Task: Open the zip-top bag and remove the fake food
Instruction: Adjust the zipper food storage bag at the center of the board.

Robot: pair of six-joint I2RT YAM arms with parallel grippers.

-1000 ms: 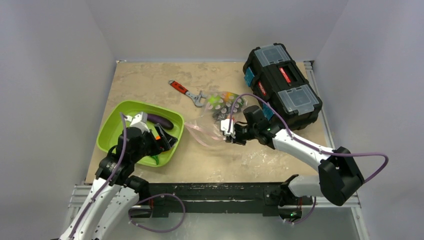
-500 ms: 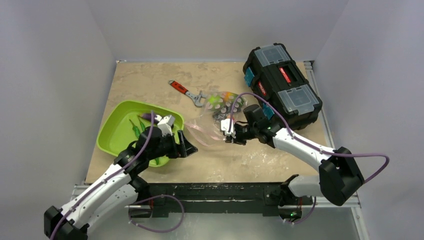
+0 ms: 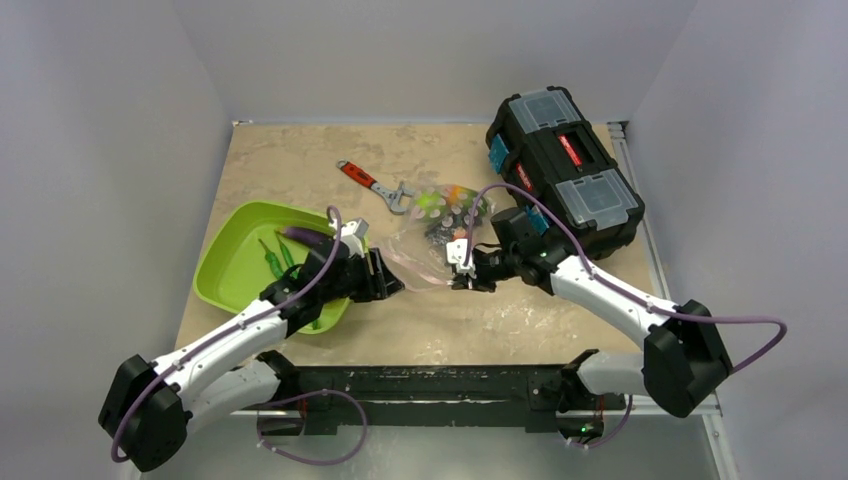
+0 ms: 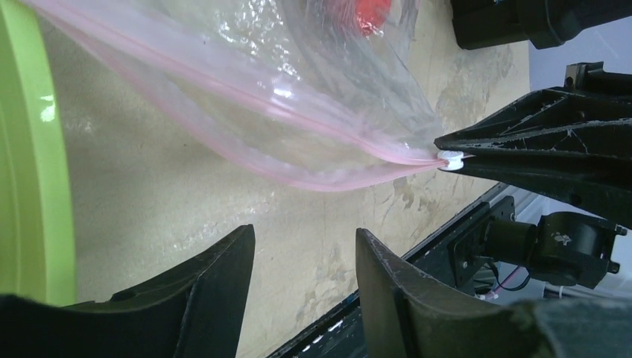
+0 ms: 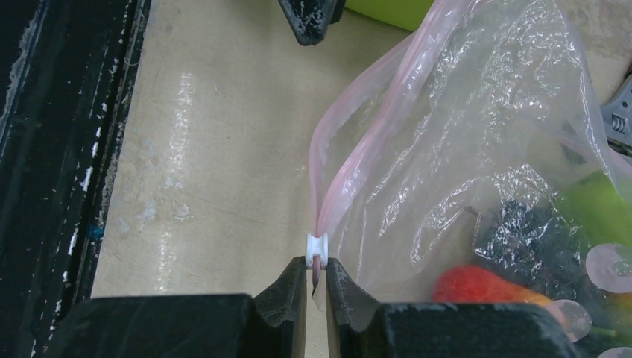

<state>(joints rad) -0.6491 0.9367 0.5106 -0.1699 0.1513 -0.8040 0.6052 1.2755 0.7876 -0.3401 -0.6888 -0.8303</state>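
Note:
The zip-top bag (image 3: 425,245) lies mid-table, clear and crinkly, its pink zip strip (image 4: 246,89) parted into an open mouth. My right gripper (image 5: 317,265) is shut on the bag's corner, right at the white slider (image 5: 317,246). My left gripper (image 4: 305,235) stands open just short of the mouth, with only bare table between its fingers. Fake food still sits inside the bag: a red piece (image 5: 477,287) and dark and colourful bits (image 3: 442,212). A purple eggplant (image 3: 305,236) and green pods (image 3: 272,260) lie in the green tray (image 3: 235,290).
A black toolbox (image 3: 565,170) stands at the back right, close behind the bag. A red-handled wrench (image 3: 372,184) lies beyond the bag. The green tray's rim (image 4: 30,186) is right beside my left gripper. The table's black front rail (image 5: 59,149) runs near both grippers.
My left arm swung right from over the green tray to the bag's mouth, and its jaws narrowed. The right gripper kept its hold on the bag corner, shifting only slightly.

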